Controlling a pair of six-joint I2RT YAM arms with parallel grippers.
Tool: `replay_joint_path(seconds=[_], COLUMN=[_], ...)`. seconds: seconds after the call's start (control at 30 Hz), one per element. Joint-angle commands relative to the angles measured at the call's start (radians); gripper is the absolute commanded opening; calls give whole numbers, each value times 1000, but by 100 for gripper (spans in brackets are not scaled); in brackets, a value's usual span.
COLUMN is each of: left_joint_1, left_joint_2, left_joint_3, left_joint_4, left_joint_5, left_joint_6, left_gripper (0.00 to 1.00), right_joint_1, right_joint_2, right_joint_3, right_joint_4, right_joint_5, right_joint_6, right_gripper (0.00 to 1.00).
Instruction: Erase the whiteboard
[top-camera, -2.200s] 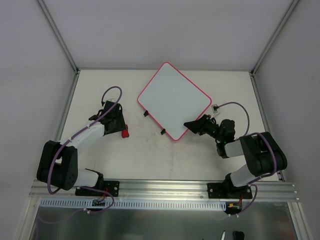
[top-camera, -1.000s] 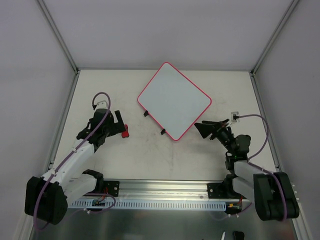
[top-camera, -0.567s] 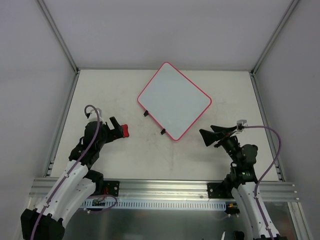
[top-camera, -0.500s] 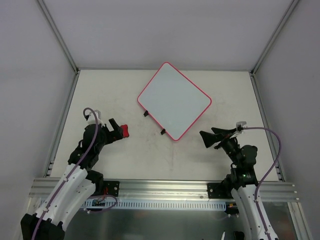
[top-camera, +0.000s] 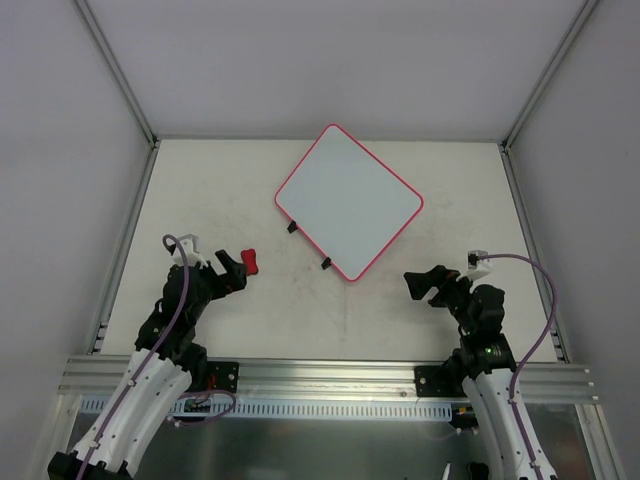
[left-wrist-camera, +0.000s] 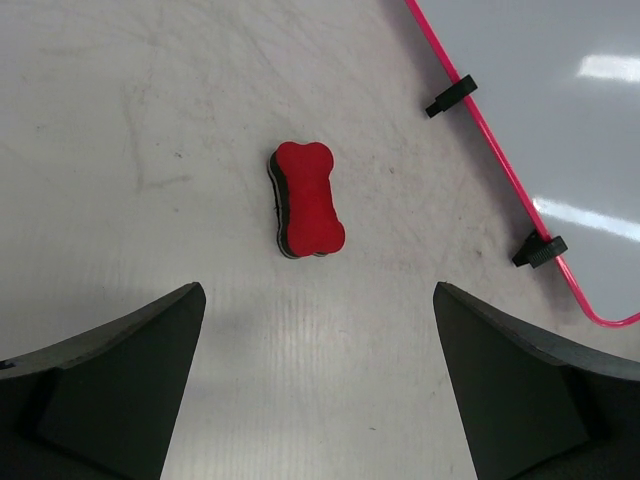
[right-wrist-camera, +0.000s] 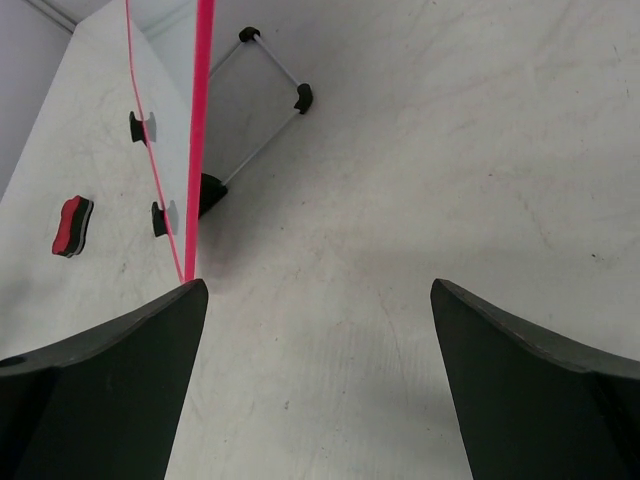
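The whiteboard (top-camera: 348, 200) lies turned like a diamond at the table's middle back. It has a pink-red frame and a blank white face. Two black clips (top-camera: 292, 227) sit on its near-left edge. The red bow-shaped eraser (top-camera: 250, 262) rests on the table left of the board, touching nothing. My left gripper (top-camera: 232, 270) hovers open just left of and nearer than the eraser. In the left wrist view the eraser (left-wrist-camera: 306, 198) lies ahead of the open left gripper (left-wrist-camera: 318, 290), with the whiteboard (left-wrist-camera: 560, 100) at the upper right. My right gripper (top-camera: 420, 283) is open, off the board's near-right edge. The right wrist view shows the right gripper (right-wrist-camera: 318, 285) over bare table.
White walls and metal posts enclose the table on three sides. The metal rail (top-camera: 330, 378) carrying both arm bases runs along the near edge. From the right wrist the whiteboard's frame (right-wrist-camera: 203, 100) appears edge-on at the left, with the eraser (right-wrist-camera: 74, 226) beyond it.
Both arms have drawn back toward the near edge, the left gripper still beside the eraser and the right away from the board's corner. Eraser and board have not moved.
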Motion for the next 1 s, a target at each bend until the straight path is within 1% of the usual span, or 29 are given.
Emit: replay_joint_path(seconds=[0.0, 0.17, 0.47, 0.83, 0.97], left_joint_1=[4, 3, 4, 2, 3], left_joint_2=[-48, -68, -12, -13, -13], left_joint_3=[-20, -52, -35, -34, -34], left_joint_4=[46, 80, 83, 83, 84], left_joint_5=[-30, -51, -45, -38, -38], left_joint_6=[-23, -20, -15, -12, -11], left_gripper=[99, 99, 99, 99, 99], right_joint_1=[-4, -5, -5, -4, -5], right_joint_2=[3, -17, -14, -58, -40], right_joint_3=[38, 29, 30, 18, 23], right_joint_4=[5, 4, 5, 4, 5], right_joint_5=[49, 40, 39, 37, 34], right_joint_6=[-11, -10, -8, -7, -5], right_gripper=[99, 99, 99, 99, 99])
